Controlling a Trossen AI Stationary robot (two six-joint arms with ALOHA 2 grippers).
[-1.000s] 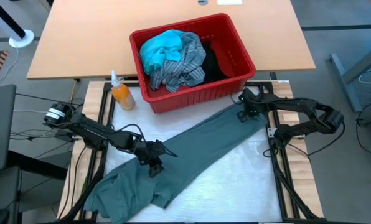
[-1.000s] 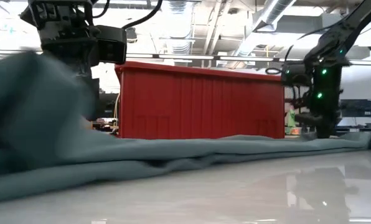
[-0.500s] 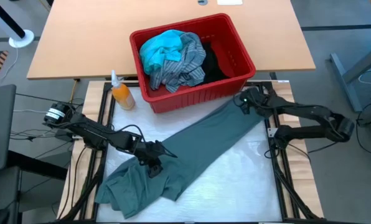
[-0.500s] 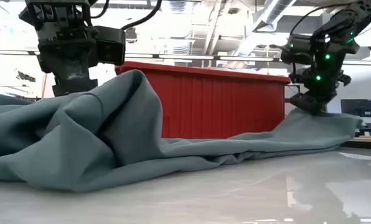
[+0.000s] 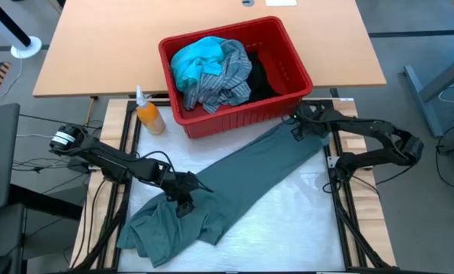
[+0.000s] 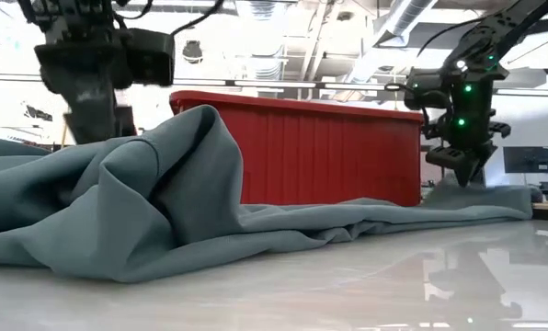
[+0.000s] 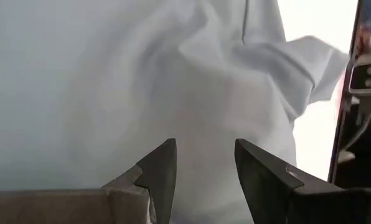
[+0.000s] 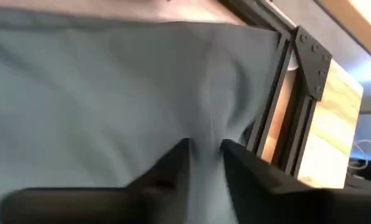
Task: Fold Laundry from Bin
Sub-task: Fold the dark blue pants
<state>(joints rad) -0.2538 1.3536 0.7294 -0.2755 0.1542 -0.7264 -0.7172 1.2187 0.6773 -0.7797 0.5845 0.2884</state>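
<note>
The grey-green garment (image 5: 227, 190) is being spread diagonally across the table (image 5: 303, 228), bunched at its near end. There the left gripper (image 5: 183, 199) is being held over the folds, jaws parted and empty. Farther off, the right gripper (image 5: 298, 131) is being kept at the garment's far corner, jaws narrowly apart with a ridge of cloth between them. Beyond, the red bin (image 5: 288, 99) is being filled by the turquoise, striped and black laundry (image 5: 212, 72).

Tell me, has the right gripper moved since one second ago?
Yes. In the high view the right gripper now sits closer to the red bin, above the grey-green garment; earlier it was farther down the fabric.
</note>
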